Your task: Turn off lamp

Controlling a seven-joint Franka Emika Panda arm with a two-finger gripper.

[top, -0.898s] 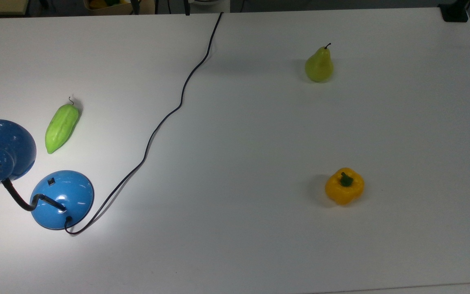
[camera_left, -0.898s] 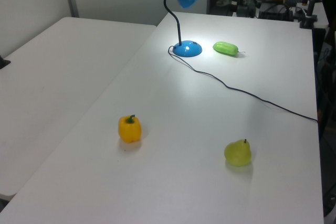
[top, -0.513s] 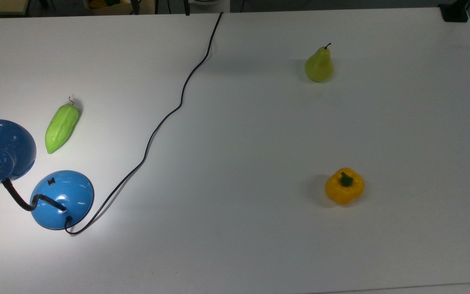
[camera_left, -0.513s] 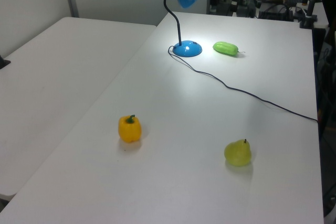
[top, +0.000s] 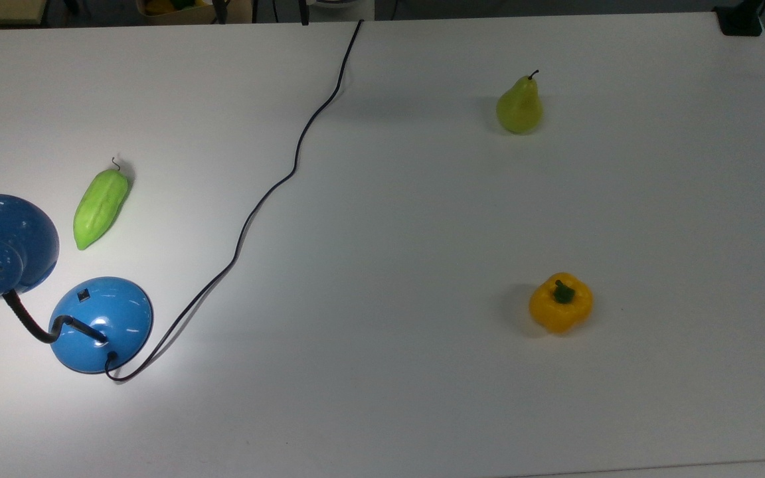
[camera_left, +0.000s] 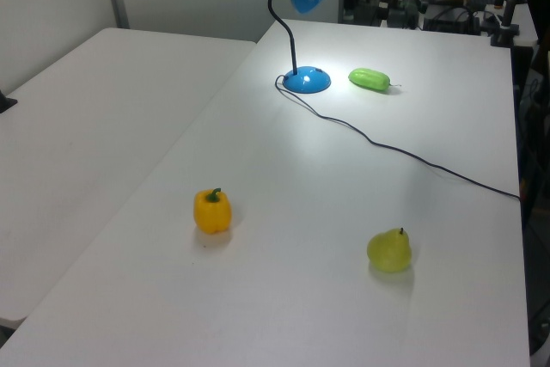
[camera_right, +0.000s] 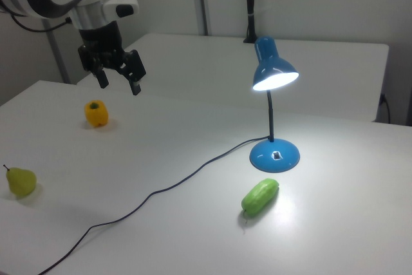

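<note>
Three pieces of plastic produce share the white table [top: 422, 398] with the blue desk lamp [camera_right: 275, 152], whose glossy dome base sits near the top view's left edge, toward the bottom. In the right view the lamp is lit: its round blue shade [camera_right: 273, 66] glows white underneath and throws a bright patch on the table around the base. A small black square switch [top: 83, 294] sits on top of the dome, and a black gooseneck [camera_left: 282, 23] curves up from the base to the shade. The long black cord [top: 276, 182] leaves the base and winds across the table to its far edge in the top view. A light green elongated gourd-like vegetable [top: 99, 207] lies on its side just beside the base, apart from it. A yellow-green pear [top: 519, 105] lies on its side well away, toward the top view's upper right, and a yellow bell pepper [top: 560, 303] with a green stem sits toward the top view's lower right. In the right view the white robot arm's black two-finger gripper [camera_right: 118, 82] hangs in the air above the table at the right view's upper left, above and just right of the pepper, well apart from the lamp, its fingers spread wide with nothing between them.
</note>
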